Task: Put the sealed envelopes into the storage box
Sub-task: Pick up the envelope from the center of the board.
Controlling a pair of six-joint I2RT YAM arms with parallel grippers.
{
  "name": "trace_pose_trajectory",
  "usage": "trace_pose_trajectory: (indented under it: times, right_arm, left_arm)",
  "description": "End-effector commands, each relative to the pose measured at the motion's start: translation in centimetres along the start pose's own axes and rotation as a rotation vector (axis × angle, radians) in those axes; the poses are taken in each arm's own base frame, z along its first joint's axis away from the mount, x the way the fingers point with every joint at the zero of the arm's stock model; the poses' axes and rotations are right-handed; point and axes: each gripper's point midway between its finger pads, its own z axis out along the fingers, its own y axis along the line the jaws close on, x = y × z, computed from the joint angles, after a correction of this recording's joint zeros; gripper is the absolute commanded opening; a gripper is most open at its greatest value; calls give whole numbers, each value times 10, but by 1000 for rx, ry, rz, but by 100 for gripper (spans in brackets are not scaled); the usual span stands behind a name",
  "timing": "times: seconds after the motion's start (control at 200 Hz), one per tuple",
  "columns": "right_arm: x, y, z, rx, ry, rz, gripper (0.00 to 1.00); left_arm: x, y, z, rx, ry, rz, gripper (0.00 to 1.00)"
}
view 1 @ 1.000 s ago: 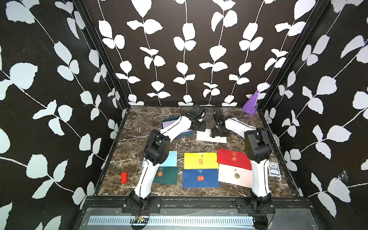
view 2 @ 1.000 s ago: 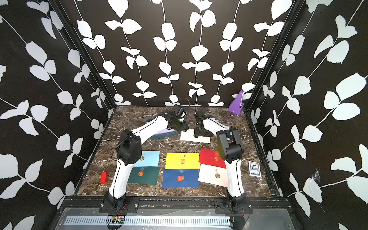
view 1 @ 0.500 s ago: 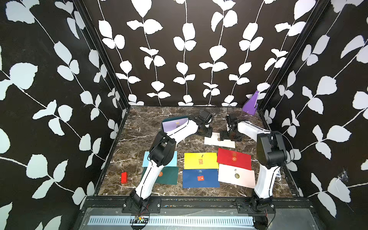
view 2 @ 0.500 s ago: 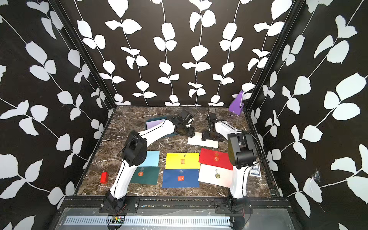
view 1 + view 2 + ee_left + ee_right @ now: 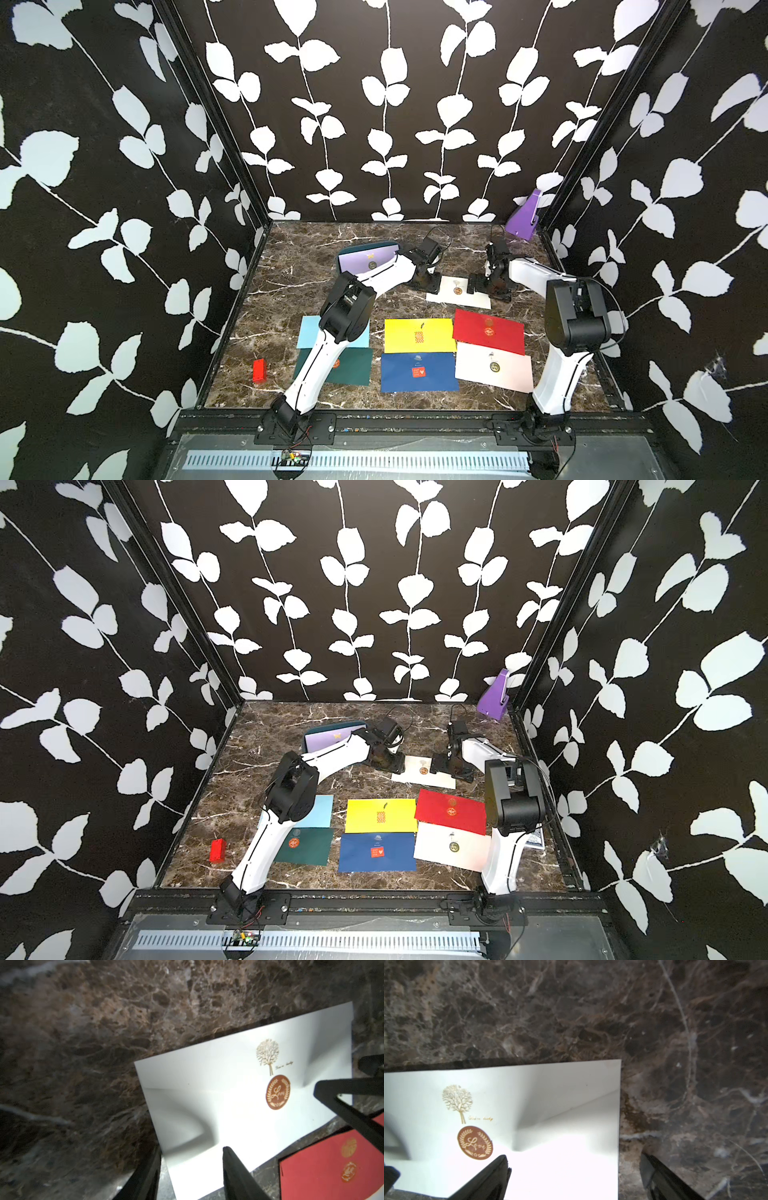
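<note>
A white envelope (image 5: pixel 451 296) with a brown seal (image 5: pixel 278 1092) lies flat on the marble between my two grippers. My left gripper (image 5: pixel 192 1150) is open and straddles one short edge of it, one finger over the paper and one over the table. My right gripper (image 5: pixel 573 1156) is wide open astride the opposite short edge. The teal storage box (image 5: pixel 365 245) sits behind the left arm with a lilac envelope (image 5: pixel 368 259) in it. Light blue (image 5: pixel 309 332), dark green (image 5: pixel 353 365), yellow (image 5: pixel 417 334), navy (image 5: pixel 419 372), red (image 5: pixel 488 334) and pale pink (image 5: pixel 494 368) envelopes lie toward the front.
A small red block (image 5: pixel 259 370) lies at the front left. A purple angular object (image 5: pixel 523 218) stands in the back right corner. A blue card deck (image 5: pixel 534 839) lies by the right arm's base. Patterned walls close in three sides.
Both grippers and the white envelope have shifted right and slightly frontward. The right gripper's jaws have widened. The lilac envelope in the box is now uncovered.
</note>
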Motion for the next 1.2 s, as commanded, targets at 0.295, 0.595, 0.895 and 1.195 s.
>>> trace_pose_trajectory:
  times: [0.295, 0.595, 0.895, 1.195]
  right_arm:
    - [21, 26, 23, -103, 84, 33, 99]
    - [25, 45, 31, -123, 99, 27, 99]
    - [22, 63, 30, -183, 89, 11, 99]
    - [23, 77, 35, -267, 106, 17, 99]
  left_arm:
    - [18, -7, 15, 56, 60, 2, 50]
    - [19, -11, 15, 80, 67, 7, 50]
    - [22, -16, 19, 115, 88, 19, 50]
    - [24, -21, 22, 142, 102, 16, 53]
